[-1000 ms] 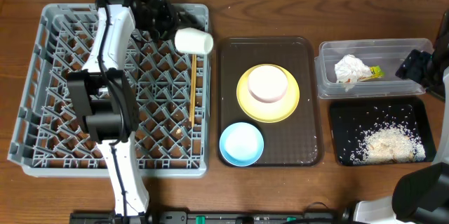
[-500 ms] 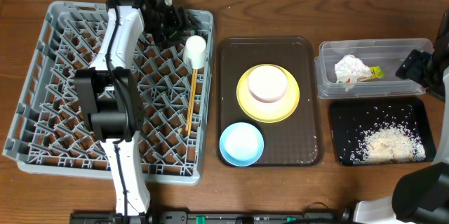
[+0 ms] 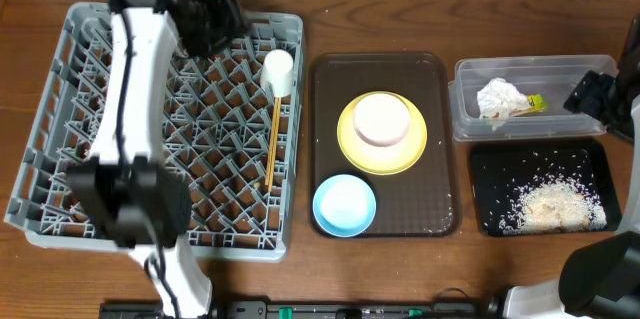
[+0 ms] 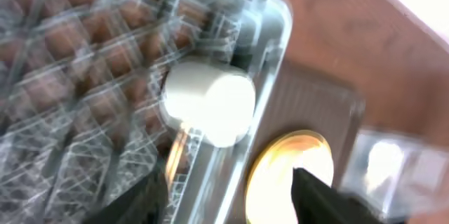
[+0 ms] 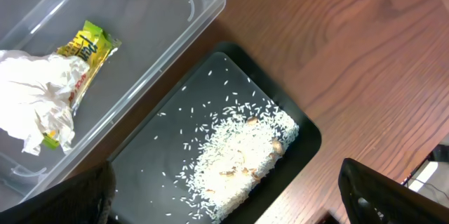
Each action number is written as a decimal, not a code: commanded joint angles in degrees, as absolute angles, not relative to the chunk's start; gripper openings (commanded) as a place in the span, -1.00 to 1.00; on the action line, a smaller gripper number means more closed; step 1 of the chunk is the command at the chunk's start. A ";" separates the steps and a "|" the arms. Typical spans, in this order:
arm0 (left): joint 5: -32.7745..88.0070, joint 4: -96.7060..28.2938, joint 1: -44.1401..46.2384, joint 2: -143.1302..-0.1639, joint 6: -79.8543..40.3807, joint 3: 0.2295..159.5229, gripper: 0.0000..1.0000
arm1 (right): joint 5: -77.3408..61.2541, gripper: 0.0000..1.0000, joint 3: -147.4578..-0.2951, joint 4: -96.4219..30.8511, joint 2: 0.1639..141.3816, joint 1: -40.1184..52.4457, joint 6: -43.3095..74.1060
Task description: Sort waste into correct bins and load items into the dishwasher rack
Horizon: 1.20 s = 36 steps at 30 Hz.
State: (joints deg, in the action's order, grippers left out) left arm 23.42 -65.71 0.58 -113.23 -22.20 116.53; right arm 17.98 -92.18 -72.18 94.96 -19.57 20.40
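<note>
The small white cup (image 3: 277, 69) stands in the grey dishwasher rack (image 3: 90, 109), at its right edge; it shows blurred in the left wrist view (image 4: 210, 101). Two chopsticks (image 3: 272, 144) lie in the rack below the cup. My left gripper (image 3: 213, 21) is open and empty, a little left of the cup (image 4: 228, 213). The yellow plate (image 3: 400, 154) carries the white bowl (image 3: 380, 119); the light blue bowl (image 3: 345, 204) sits in front. My right gripper (image 3: 592, 94) is open and empty above the bins (image 5: 224, 213). The napkin (image 5: 35, 101) and wrapper (image 5: 90, 47) lie in the clear tub (image 5: 175, 20); rice (image 5: 238, 154) lies in the black tray (image 5: 161, 147).
The plate and both bowls sit on a dark brown serving tray (image 3: 435, 79) between the rack and the bins. The clear tub (image 3: 575, 69) stands behind the black tray (image 3: 485, 164) at the right. My left arm (image 3: 125, 109) stretches over the rack.
My left gripper has let go of the cup, which now rests in the rack, and has drawn back to the left. The rack has shifted slightly. The right arm has not moved.
</note>
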 commanded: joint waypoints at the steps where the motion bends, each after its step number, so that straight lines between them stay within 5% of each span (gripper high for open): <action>1: 12.45 -73.52 4.43 -110.34 -21.61 117.45 0.14 | 18.59 0.99 -92.44 -72.20 94.00 -20.08 21.15; 7: 4.29 -82.98 14.00 -110.28 -20.32 113.71 0.01 | 18.59 0.98 -92.44 -72.20 94.00 -20.08 21.17; 16: 0.36 -76.55 23.90 -110.37 -20.40 102.52 -0.11 | 18.59 0.98 -92.44 -72.20 94.00 -20.08 21.17; 36: 0.38 -60.86 25.06 -110.50 -21.04 88.40 -0.02 | 18.59 0.99 -92.44 -72.20 94.00 -20.08 21.15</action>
